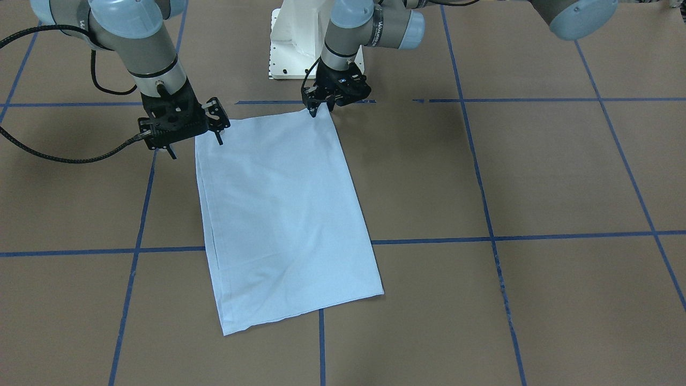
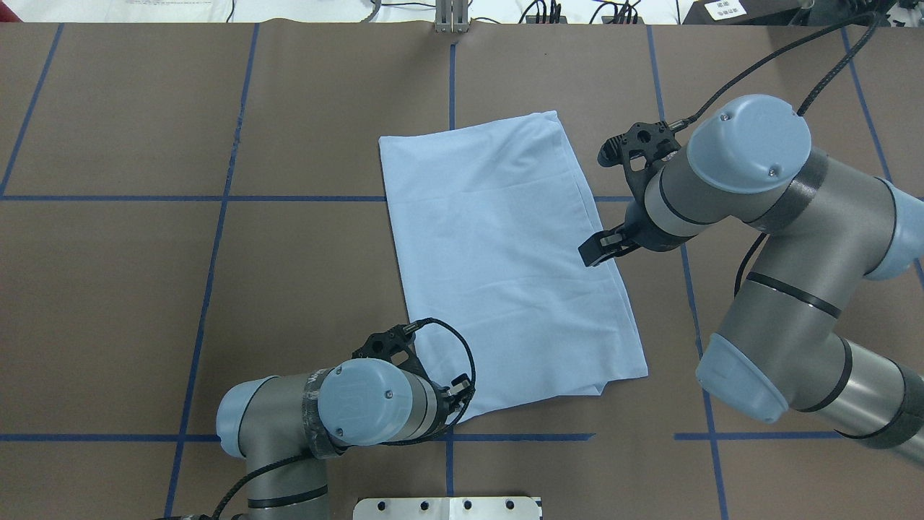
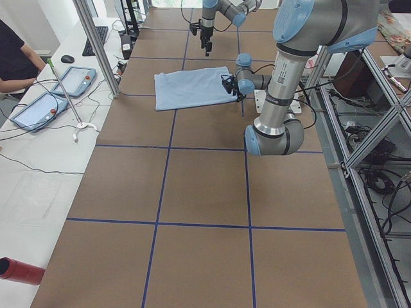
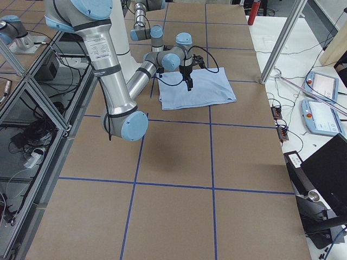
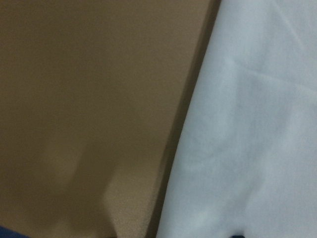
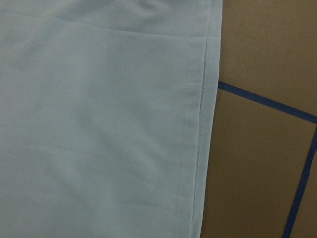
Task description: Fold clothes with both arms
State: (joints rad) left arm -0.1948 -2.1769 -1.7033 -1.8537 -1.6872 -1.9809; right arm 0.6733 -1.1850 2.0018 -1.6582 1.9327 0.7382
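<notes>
The light blue T-shirt (image 1: pixel 284 214) lies flat on the brown table, folded into a long rectangle (image 2: pixel 505 253). Its print and collar are hidden. My left gripper (image 1: pixel 320 110) is low at the shirt's corner nearest the robot base, its fingers still apart at that corner (image 2: pixel 462 397), starting to close. The left wrist view shows only the shirt's edge (image 5: pixel 247 139), close and blurred. My right gripper (image 1: pixel 195 147) is open and empty, well above the shirt's long side edge. The right wrist view shows the stitched hem (image 6: pixel 200 124).
The white pedestal (image 1: pixel 300 37) stands just behind the shirt. Blue tape lines (image 1: pixel 482 236) grid the brown table. Off the table's far side a white bench holds tablets (image 3: pixel 64 80) and a red cylinder (image 3: pixel 19 271).
</notes>
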